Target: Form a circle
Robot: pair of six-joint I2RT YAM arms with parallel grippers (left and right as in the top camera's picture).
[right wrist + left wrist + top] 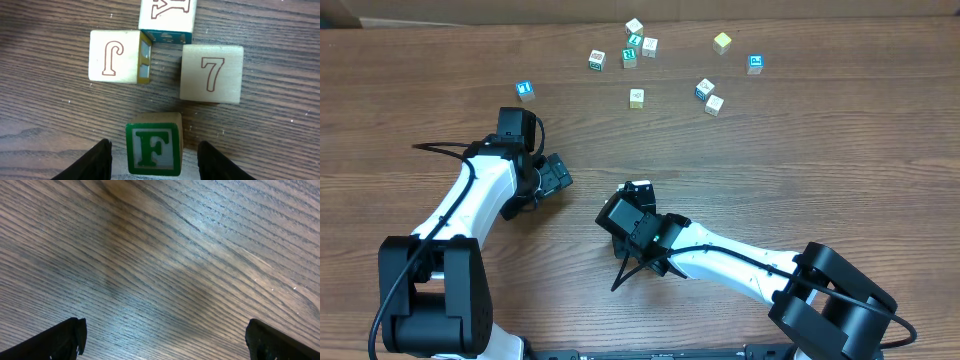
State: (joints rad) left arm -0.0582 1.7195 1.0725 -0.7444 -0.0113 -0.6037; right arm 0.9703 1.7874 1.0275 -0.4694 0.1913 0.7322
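In the right wrist view four cream cubes sit in a tight ring. A J cube [114,56] is at the left and a 7 cube [211,73] at the right. A blue-edged cube [166,20] lies at the far side, and a green F cube [152,147] is nearest. My right gripper [154,161] is open, with the F cube between its fingers [95,162] and a gap on each side. In the overhead view the right gripper [638,195] covers the ring. My left gripper [165,340] is open over bare wood, also seen at the left [556,176].
Several loose alphabet cubes lie scattered along the far side of the table: a blue one [524,90], a cluster [629,57], a single cube [636,97], a pair [710,97], and a blue cube [755,63]. The two arms reach in from the near edge.
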